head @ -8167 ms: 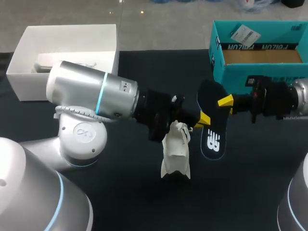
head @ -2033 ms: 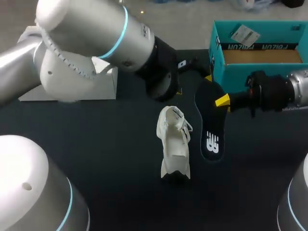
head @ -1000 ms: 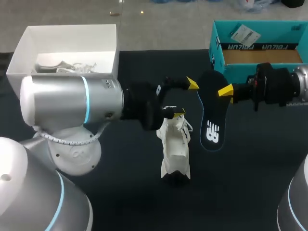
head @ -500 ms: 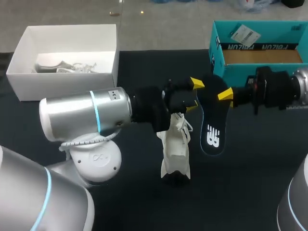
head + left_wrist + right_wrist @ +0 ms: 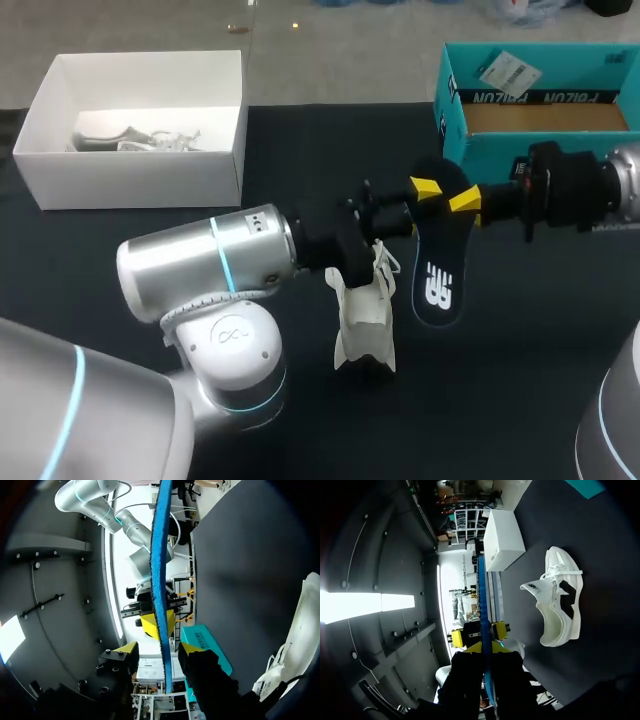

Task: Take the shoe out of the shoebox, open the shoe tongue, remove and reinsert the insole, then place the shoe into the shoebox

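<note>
White box (image 5: 140,180) on black table (image 5: 500,400)

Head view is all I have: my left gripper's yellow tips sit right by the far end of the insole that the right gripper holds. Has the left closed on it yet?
Observer: Not yet. In the left wrist view the left gripper straddles the insole, which is seen edge-on, and a gap shows beside it.
Operator: Is the right one truly clamped?
Observer: Yes. The right wrist view shows the right gripper with both fingers pressed on the insole from two sides.
Operator: And the shoe's tongue?
Observer: From the right wrist the white shoe shows side-on, apart from both grippers, and its tongue looks lifted away from the opening.
</note>
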